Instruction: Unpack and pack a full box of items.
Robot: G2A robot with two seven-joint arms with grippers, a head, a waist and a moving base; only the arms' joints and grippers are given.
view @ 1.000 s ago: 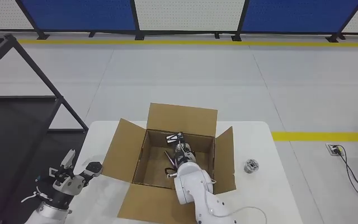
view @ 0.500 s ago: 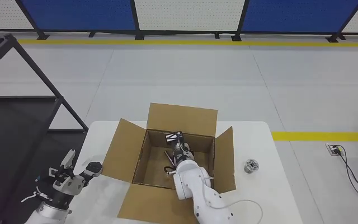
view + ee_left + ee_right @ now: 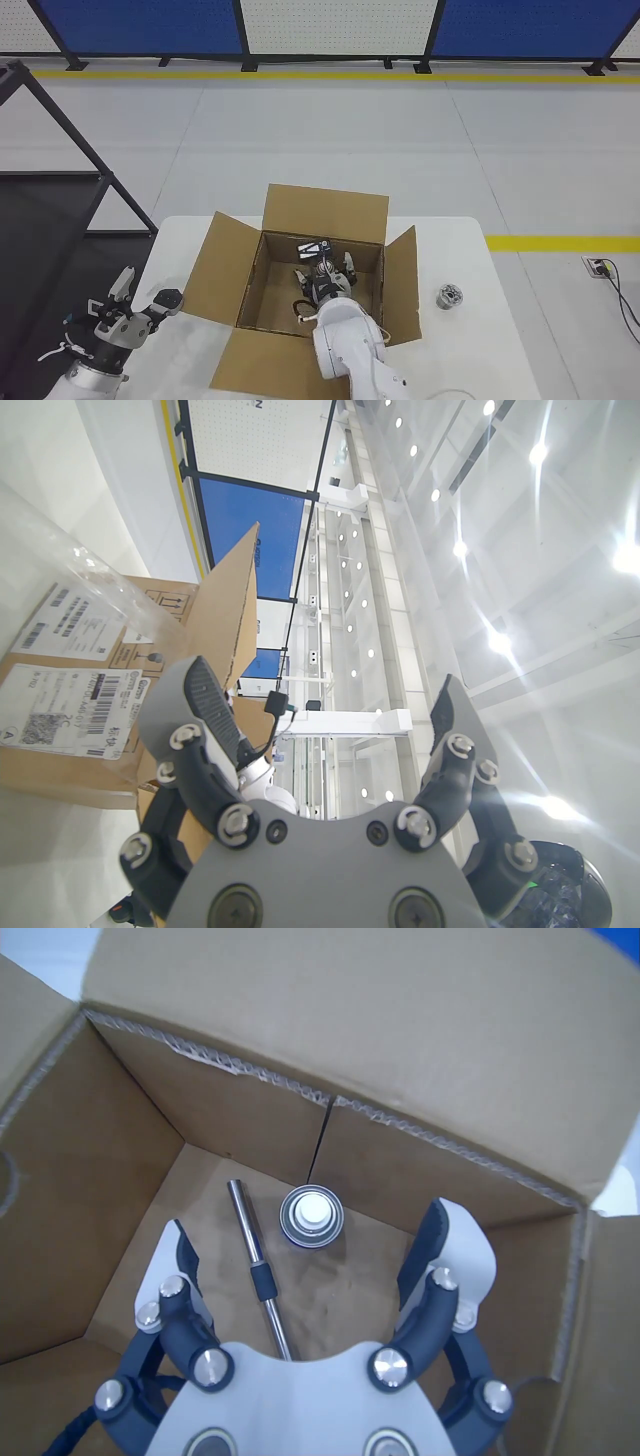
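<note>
An open cardboard box (image 3: 327, 212) stands in the middle of the white table (image 3: 470, 340). My right gripper (image 3: 330, 266) hangs inside it, open and holding nothing. In the right wrist view the right gripper (image 3: 306, 1228) is above the box floor (image 3: 350, 1278). There a spray can (image 3: 311, 1220) stands upright near the far wall, beside a metal rod (image 3: 255, 1268) with a black sleeve. My left gripper (image 3: 135, 305) is off the box's left flap at the table's near-left corner. It points upward past the box's labelled side (image 3: 75, 720), and the left gripper (image 3: 325, 685) is open and empty.
A small round metal can (image 3: 450, 296) stands on the table to the right of the box. The box flaps (image 3: 215, 265) spread outward on all sides. A black rack (image 3: 50, 200) stands to the left of the table.
Inside the box the right gripper's fingers have spread apart and the wrist has shifted slightly. The left arm has kept still.
</note>
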